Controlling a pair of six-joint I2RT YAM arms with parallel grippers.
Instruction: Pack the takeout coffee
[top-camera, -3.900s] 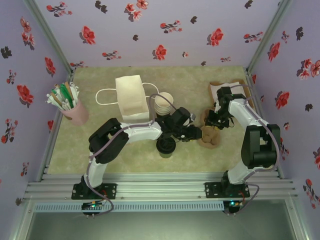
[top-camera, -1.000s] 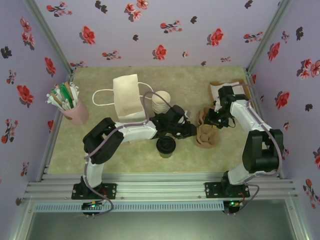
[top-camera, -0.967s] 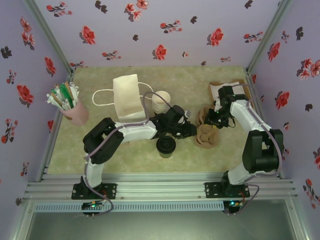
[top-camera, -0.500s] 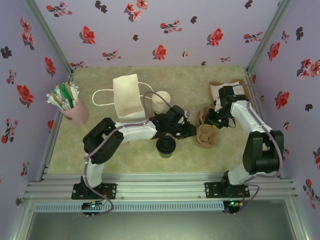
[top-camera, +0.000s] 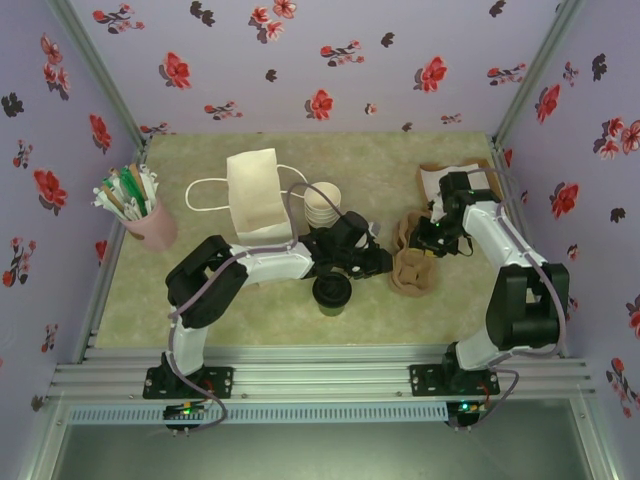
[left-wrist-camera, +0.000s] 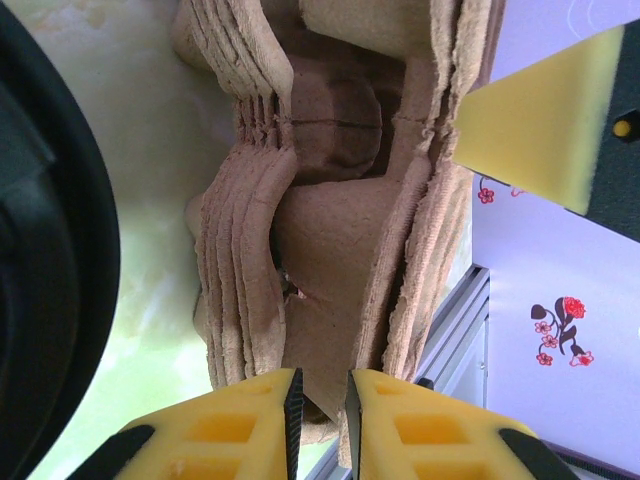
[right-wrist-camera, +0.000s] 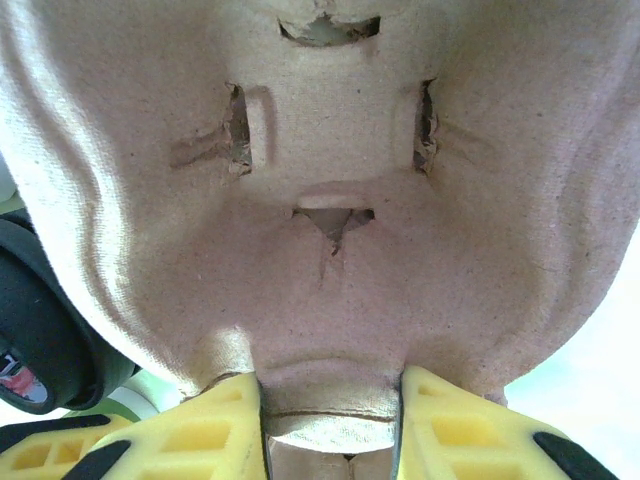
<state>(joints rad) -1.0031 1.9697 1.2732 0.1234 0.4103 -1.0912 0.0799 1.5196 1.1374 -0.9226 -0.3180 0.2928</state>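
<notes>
The takeout coffee (top-camera: 332, 292), a dark cup with a black lid, stands on the mat in front of my left arm; its lid (left-wrist-camera: 40, 260) fills the left edge of the left wrist view. A stack of brown pulp cup carriers (top-camera: 413, 273) lies to its right. My left gripper (top-camera: 384, 263) (left-wrist-camera: 320, 385) is part open by one carrier's edge (left-wrist-camera: 330, 290). My right gripper (top-camera: 421, 240) (right-wrist-camera: 330, 395) is shut on a rim tab of a carrier (right-wrist-camera: 330, 180) that stands tilted up (top-camera: 404, 232) behind the stack.
A white paper bag (top-camera: 252, 195) stands at the back centre, with nested cream cups (top-camera: 322, 205) to its right. A pink holder of straws (top-camera: 150, 225) is at the left. Flat brown and white paper pieces (top-camera: 440, 180) lie at the back right.
Since the earliest frame my left gripper has drawn back to the left and one carrier has come up tilted off the stack. Over the last second almost nothing has moved.
</notes>
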